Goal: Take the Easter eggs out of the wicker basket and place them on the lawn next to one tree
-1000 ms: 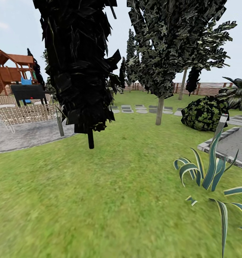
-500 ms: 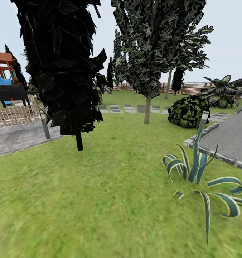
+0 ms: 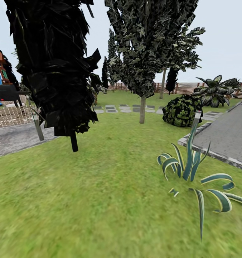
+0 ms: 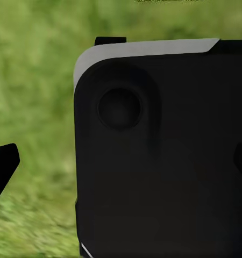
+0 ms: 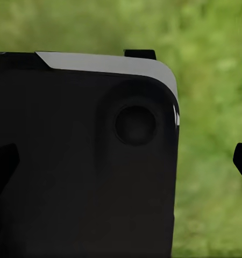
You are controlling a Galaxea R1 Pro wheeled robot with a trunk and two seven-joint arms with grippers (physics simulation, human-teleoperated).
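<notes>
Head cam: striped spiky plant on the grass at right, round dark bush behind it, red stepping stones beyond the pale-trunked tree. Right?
Not quite: the stepping stones are grey, not red, per the head view. The striped spiky plant, round dark bush and pale-trunked tree are as stated.

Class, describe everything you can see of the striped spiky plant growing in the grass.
The striped plant rises from the lawn at the head view's right, beside a grey paved slab's kerb. Its long, pointed, blue-green leaves have pale cream edges: some stand upright, others arch outward and curl down to the grass. Nothing else touches it.
</notes>
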